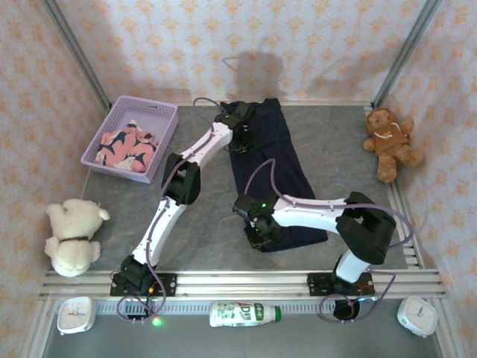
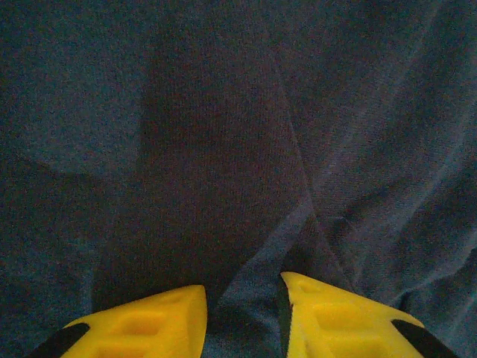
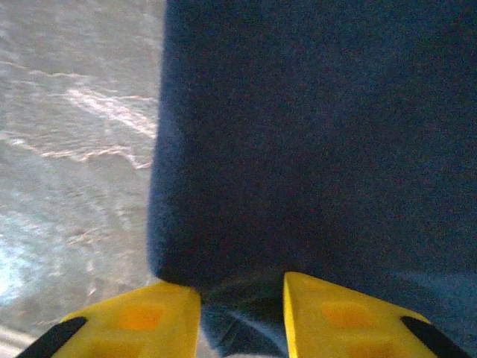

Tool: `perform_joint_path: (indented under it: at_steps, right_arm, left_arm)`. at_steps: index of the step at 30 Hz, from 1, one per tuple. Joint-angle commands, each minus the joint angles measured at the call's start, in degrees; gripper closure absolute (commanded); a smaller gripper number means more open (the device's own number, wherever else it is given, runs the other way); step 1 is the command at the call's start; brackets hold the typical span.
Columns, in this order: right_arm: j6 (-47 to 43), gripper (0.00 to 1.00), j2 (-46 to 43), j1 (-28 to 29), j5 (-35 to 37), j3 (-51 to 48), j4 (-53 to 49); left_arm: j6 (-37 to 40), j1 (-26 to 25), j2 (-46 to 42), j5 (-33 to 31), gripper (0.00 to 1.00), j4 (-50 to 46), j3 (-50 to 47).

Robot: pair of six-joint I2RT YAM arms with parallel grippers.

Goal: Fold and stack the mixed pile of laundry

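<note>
navy cloth (image 1: pixel 279 164): flat on the bench (image 1: pixel 350 194) just beside the basket (image 1: pixel 141 102), a long strip running from level with the basket down toward the arm bases. Looks laid out lengthwise so it can go end over end.
pink cloth (image 1: pixel 127 145): bunched up inside the basket, nobody on it. Guessing it waits its turn, since a stack wants a folded base first.
left tool (image 1: pixel 240 123): on the navy's end nearest the basket. Its wrist cam has a ridge of fabric running up between the yellow fingers (image 2: pixel 149 321), so I read it as part open over the navy cloth.
right tool (image 1: pixel 261 237): on the navy's end farthest from the basket, at the corner on the basket's side. Its wrist cam shows that corner tucked between the fingers (image 3: pixel 335 313) with bare bench beside it, but not clamped on the navy yet.
why both ends: one tool per end keeps the strip square. My guess is one end gets carried over to meet the other.
step: first fold of the navy, nothing stacked yet.
watch out: it'll be a thin pinch on soft cloth, so a corner could slip and the fold would go crooked.
</note>
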Motion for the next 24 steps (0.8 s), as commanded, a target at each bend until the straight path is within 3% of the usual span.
perform_joint_path:
  at_steps: [1,3,6,12,14,15,21,24]
  right_arm:
    - [-0.3,0.66,2.4,1.4,5.4,0.8,-2.6]
    - [0.2,0.83,2.7,2.0,6.6,1.0,-3.3]
    - [0.4,0.99,0.8,2.1,5.2,2.1,-4.4]
    - [0.1,1.0,-5.8,2.1,-8.0,7.3,-6.1]
    - [0.4,1.0,-7.0,2.1,-9.0,7.1,-7.5]
    - [0.2,1.0,-7.6,2.1,-9.2,6.7,-8.1]
    - [-0.2,0.66,-8.7,2.1,-6.7,5.8,-9.3]
    - [-0.4,0.58,-8.7,1.5,-3.2,7.8,-10.0]
  left_arm:
    - [1.0,0.6,5.0,-0.9,0.67,-5.9,-2.1]
    - [0.8,0.7,5.1,-0.8,0.67,-5.6,-2.1]
    - [0.8,0.8,5.2,-0.9,0.67,-5.2,-2.0]
    - [1.1,1.1,6.1,-1.2,0.67,-5.3,-1.5]
    - [1.4,1.2,6.5,-1.4,0.67,-5.7,-0.9]
    - [1.7,1.2,6.7,-1.5,0.67,-5.8,-0.6]
    - [2.5,1.2,6.7,-1.6,0.66,-6.3,0.2]
    - [4.0,1.3,6.7,-3.0,0.58,-7.2,1.2]
